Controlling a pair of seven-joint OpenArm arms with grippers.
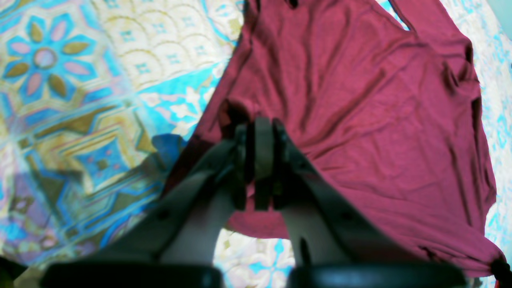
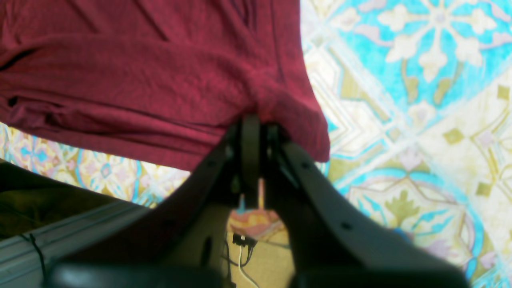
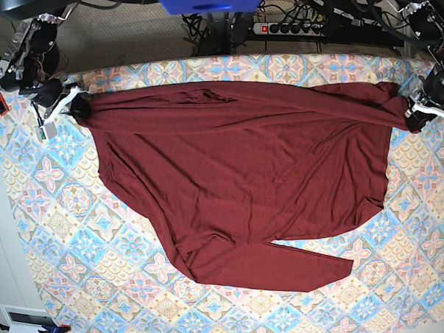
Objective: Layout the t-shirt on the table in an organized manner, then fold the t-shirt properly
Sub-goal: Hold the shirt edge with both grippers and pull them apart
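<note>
- The t-shirt (image 3: 245,187), a plain dark maroon garment, lies spread across the tabletop (image 3: 55,218), whose cloth shows blue, pink and cream tile medallions.
- In the base view its upper edge runs close along the far edge of the tabletop, stretched between the two far corners.
- The left pincer (image 3: 414,116) is at the far corner on that view's right side, clamped together on a bunched corner of the t-shirt.
- In the left wrist view the left pincer (image 1: 258,132) has its fingers (image 1: 263,160) pressed together with maroon cloth gathered at their tips, and the fabric fans away from that point in long creases.
- The right pincer (image 3: 78,105) is at the far corner on the base view's left side, likewise clamped on the other end of the t-shirt's upper edge.
- In the right wrist view the right pincer (image 2: 256,124) is closed on a fold of the t-shirt (image 2: 152,80), with the cloth hanging over the fingertips and the patterned tabletop (image 2: 420,100) beside it.
- From the stretched upper edge the body of the t-shirt narrows toward the near edge of the tabletop, lying slanted rather than square.
- A long flap of the fabric (image 3: 285,267) lies flat near the middle of the near edge, pointing toward the base view's right side.
- The fabric near the left pincer is rumpled, with small folds along that side edge.
- Past the far edge of the tabletop a power strip (image 3: 290,27) and cables lie on the floor.
</note>
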